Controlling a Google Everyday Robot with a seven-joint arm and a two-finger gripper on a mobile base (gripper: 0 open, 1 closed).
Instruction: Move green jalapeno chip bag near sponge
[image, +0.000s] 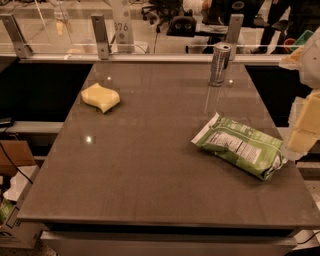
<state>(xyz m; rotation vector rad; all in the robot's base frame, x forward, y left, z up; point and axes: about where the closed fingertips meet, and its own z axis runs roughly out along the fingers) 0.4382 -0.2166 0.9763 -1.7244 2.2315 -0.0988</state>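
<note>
The green jalapeno chip bag (239, 145) lies flat on the right side of the grey table (150, 165), with its white nutrition-label panel facing up. The pale-yellow sponge (100, 97) lies at the table's far left, well apart from the bag. My gripper (305, 125) is at the right edge of the view, just right of the bag and above the table's right edge. It holds nothing that I can see.
A slim silver can (219, 64) stands upright at the table's far right, behind the bag. A glass barrier with metal posts (101, 36) runs along the far edge. Cardboard boxes (12, 200) sit on the floor at the left.
</note>
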